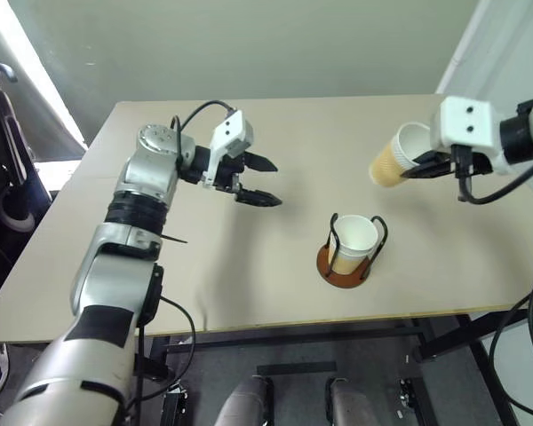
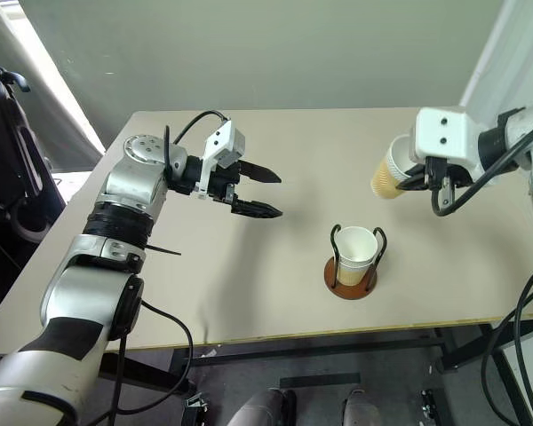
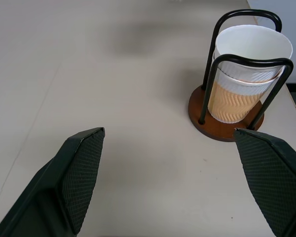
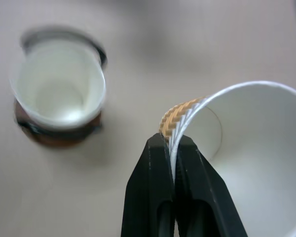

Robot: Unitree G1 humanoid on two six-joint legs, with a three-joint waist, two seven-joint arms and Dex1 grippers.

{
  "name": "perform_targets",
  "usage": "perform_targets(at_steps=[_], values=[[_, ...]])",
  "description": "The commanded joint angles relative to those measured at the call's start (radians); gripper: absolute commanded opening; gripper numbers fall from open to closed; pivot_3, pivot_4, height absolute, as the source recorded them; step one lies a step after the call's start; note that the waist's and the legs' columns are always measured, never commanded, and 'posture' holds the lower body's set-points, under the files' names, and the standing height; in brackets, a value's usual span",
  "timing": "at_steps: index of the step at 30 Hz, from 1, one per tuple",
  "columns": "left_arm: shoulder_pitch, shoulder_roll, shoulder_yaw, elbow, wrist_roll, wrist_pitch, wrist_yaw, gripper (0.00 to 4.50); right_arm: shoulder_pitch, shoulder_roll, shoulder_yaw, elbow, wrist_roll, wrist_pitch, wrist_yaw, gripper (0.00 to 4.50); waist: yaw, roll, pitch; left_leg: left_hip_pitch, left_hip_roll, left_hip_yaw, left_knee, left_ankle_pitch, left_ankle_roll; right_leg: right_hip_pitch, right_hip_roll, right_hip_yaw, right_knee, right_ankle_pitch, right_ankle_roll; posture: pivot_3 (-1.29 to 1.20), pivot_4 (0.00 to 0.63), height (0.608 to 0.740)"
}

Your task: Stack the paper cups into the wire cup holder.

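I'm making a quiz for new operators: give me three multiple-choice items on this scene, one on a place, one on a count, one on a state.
1. Where is the wire cup holder?
A. on the table
B. on the floor
C. in the left gripper

2. How many nested paper cups are in the holder?
A. none
B. two
C. five

3. How is the right gripper?
A. wide open
B. shut on a cup's wall
C. shut on the holder

Answers: 1 A, its base rests on the table. 2 B, two rims show in the left wrist view. 3 B, it pinches the lifted cup.
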Motion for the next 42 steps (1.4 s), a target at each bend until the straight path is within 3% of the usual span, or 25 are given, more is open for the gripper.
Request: perform_targets(at_steps=[1,12,24,36,39,42], values=[[-0.020,-0.001,0.006,0.002,-0.004,-0.022,-0.005,4.50,-0.008,-0.037,-0.042,-0.144,0.089,0.122,0.015,0.04,0.000,-0.002,0.001,0.000,0.000,0.000,0.000,0.000,-0.001,0.000,0.000,0.000,0.000,-0.002,-0.001,0.00,0.150,0.740],[-0.032,-0.017,0.007,-0.010,-0.023,-0.014,-0.073,4.50,0.067,-0.081,-0.004,-0.304,0.197,0.217,-0.005,0.04,0.005,-0.004,0.004,-0.002,0.000,-0.001,0.011,-0.008,0.004,0.001,0.000,0.000,0.002,-0.007,0.001,0.00,0.150,0.740],[-0.013,0.034,-0.039,-0.145,-0.148,0.075,-0.137,4.50,0.127,-0.131,0.060,-0.316,0.200,0.132,0.034,0.04,0.005,-0.004,0.006,-0.001,0.000,-0.001,0.014,-0.008,0.004,0.002,0.000,0.000,0.002,-0.006,0.002,0.00,0.150,0.740],[-0.010,0.034,-0.050,-0.156,-0.155,0.066,-0.137,4.50,0.112,-0.093,0.161,-0.265,0.136,0.027,0.037,0.04,0.005,-0.005,0.006,-0.002,0.000,-0.001,0.014,-0.009,0.004,0.003,0.000,0.000,0.001,-0.006,0.003,0.00,0.150,0.740],[-0.003,0.034,-0.050,-0.157,-0.148,0.060,-0.137,4.50,0.098,-0.064,0.177,-0.250,0.127,0.026,0.030,0.62,0.005,-0.005,0.007,-0.001,0.000,-0.001,0.014,-0.009,0.005,0.003,0.000,0.000,0.001,-0.006,0.003,0.00,0.150,0.740],[0.008,0.038,-0.050,-0.164,-0.145,0.058,-0.136,4.50,0.071,-0.021,0.159,-0.241,0.156,0.072,0.014,1.59,0.005,-0.005,0.007,-0.001,0.000,-0.001,0.014,-0.008,0.005,0.003,0.000,0.000,0.001,-0.005,0.003,0.00,0.150,0.740]])
